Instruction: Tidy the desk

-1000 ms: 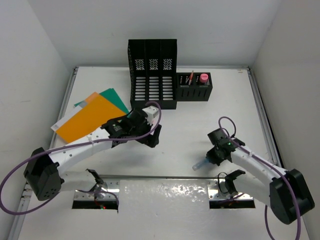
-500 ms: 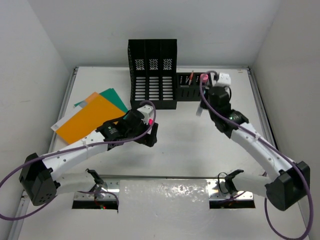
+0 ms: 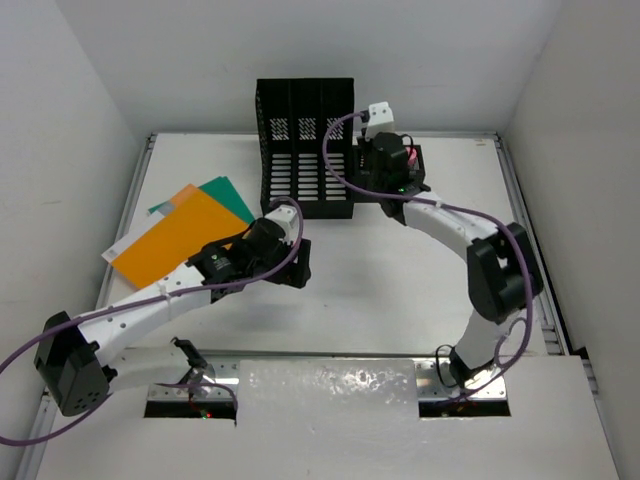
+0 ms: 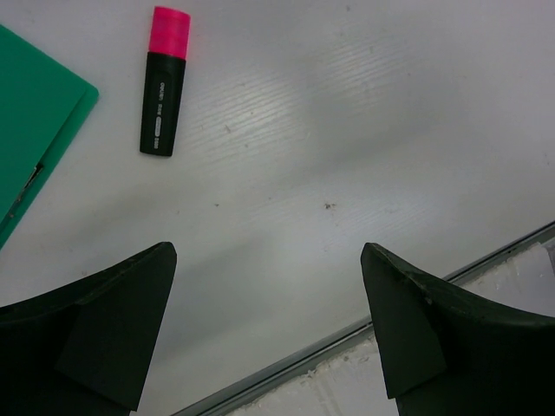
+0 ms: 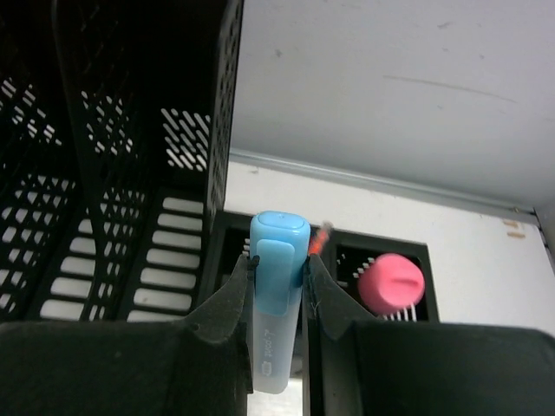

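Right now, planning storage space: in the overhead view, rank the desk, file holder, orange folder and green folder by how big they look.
1. desk
2. file holder
3. orange folder
4. green folder, though it lies partly under the orange one, so its full size is unsure.

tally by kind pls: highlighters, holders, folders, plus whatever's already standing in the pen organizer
Highlighters: 2 (blue highlighter in right claw, pink highlighter lying on the desk)
Black holders: 2 (slotted file holder, pen organizer)
Folders: 2 (orange folder, green folder); paler sheets underneath not countable
Standing in organizer: 2 (pink-capped item, red pen)
Total: 8
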`<state>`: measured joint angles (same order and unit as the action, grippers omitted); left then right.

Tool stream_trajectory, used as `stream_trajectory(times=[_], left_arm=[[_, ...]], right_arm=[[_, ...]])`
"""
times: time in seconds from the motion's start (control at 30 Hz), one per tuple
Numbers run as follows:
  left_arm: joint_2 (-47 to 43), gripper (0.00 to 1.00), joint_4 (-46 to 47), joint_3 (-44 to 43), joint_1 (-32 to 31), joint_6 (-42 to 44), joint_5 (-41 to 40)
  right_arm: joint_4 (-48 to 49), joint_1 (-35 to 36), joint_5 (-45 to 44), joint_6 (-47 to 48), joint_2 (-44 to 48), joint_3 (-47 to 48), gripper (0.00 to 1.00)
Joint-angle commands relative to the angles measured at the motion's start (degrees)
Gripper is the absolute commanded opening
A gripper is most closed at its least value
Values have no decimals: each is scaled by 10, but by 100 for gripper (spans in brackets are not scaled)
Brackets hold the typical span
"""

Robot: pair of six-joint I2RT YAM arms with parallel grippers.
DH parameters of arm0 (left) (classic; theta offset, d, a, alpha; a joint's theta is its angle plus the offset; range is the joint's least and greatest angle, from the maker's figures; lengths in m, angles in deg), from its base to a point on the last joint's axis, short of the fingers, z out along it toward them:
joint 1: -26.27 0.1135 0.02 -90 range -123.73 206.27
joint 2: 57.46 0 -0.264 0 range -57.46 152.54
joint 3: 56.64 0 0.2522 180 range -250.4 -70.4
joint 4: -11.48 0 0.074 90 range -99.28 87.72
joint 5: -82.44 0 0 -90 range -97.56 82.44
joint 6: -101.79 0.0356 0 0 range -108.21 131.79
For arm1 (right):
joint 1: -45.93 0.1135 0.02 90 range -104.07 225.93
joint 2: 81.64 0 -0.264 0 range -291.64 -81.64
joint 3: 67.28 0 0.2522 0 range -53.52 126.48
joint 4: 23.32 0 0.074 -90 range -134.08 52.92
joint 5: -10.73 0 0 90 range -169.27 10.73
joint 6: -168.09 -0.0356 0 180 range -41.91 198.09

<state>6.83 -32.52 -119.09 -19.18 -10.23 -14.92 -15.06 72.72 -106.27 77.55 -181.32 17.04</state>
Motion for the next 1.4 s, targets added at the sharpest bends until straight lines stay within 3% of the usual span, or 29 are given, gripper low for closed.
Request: stream_trajectory(times=[0.0,0.33,0.77,0.8,0.83,0.93,1.0,1.13,1.37], left_arm=[[-21,85,-5,-7,-7,-21,-22],[-21,85,-46,-18,-7,-30,-41],[-14,85,-56,-20,-7,-28,-41],[-13,85,-55,-20,-7,-28,-41],[-13,85,-55,-19,-7,-28,-40],[-14,85,-54,-17,-7,-28,-40],[-14,85,-51,-16,-8,-27,-39],[-12,85,-45,-12,-7,-25,-42],[-7,86,-13,-11,-7,-20,-74]], right_arm=[[117,1,-13,30,-20,56,0],[226,1,-56,43,-110,89,0],[215,-4,-116,10,-179,106,0],[209,-4,-118,10,-182,107,3],[208,-4,-118,10,-181,105,16],[209,-4,-121,-9,-172,98,33],[216,-5,-118,-8,-161,94,52],[238,-5,-105,2,-101,74,60],[233,-4,-104,17,36,-2,65]])
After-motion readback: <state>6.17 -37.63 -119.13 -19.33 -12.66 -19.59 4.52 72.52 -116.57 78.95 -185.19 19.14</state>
